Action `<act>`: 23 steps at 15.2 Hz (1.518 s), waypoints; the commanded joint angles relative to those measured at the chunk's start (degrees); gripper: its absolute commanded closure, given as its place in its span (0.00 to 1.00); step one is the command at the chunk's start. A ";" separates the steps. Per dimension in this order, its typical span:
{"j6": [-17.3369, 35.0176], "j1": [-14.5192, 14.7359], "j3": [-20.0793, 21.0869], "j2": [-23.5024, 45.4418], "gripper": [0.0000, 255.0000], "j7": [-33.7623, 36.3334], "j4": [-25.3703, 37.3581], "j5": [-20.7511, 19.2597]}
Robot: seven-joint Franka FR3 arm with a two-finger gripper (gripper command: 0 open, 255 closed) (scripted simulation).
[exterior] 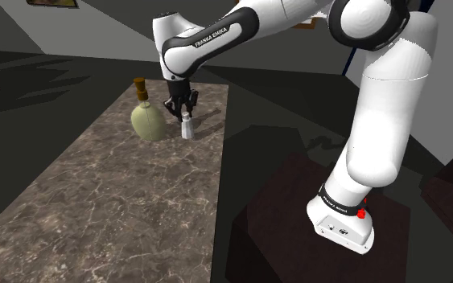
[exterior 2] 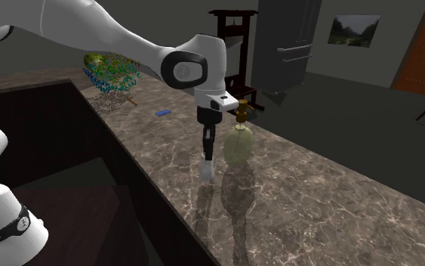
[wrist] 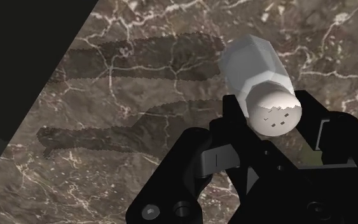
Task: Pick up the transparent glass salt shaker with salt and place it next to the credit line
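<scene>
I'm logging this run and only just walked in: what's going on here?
A white arm is working over a marble counter. Its pincer is closed on the cap end of a pale shaker, right beside a greenish corked bottle. I cannot tell whether the shaker is off the counter. A small blue card lies farther along the counter, well apart from the shaker.

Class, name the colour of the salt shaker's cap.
The cap is white with small holes; wrist view shows it best.
</scene>
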 commanded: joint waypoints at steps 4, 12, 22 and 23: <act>-3.25 -0.04 0.11 -1.28 1.00 -0.47 2.00 0.42; -8.90 -0.04 0.24 -2.80 1.00 -1.15 6.20 0.94; -16.30 0.07 0.35 -3.61 1.00 -1.83 12.82 1.29; -17.06 0.09 0.36 -3.62 1.00 -1.89 13.58 1.31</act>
